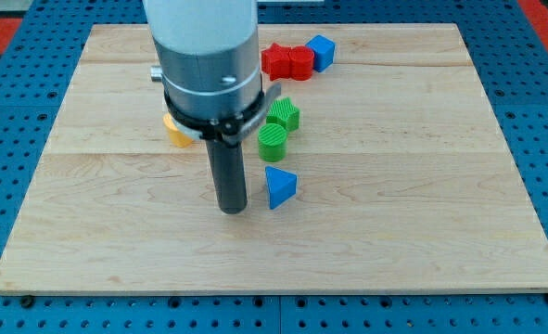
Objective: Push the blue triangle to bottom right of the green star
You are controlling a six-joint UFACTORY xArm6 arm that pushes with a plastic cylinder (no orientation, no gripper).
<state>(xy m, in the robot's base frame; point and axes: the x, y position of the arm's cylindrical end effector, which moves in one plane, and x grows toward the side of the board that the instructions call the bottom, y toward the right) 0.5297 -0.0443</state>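
Observation:
The blue triangle (279, 186) lies near the middle of the wooden board (422, 186). My tip (232, 210) rests on the board just to the view's left of it, with a small gap between them. Two ridged green blocks touch each other just above the triangle, one (272, 141) lower and one (284, 115) higher and slightly right. I cannot tell which of them is the star. The triangle sits directly below the lower green block.
A red block (287, 62) and a blue block (321, 52) sit together near the view's top. A yellow block (175, 131) shows at the left, partly hidden behind the arm's grey body (207, 56). Blue pegboard (14, 111) surrounds the board.

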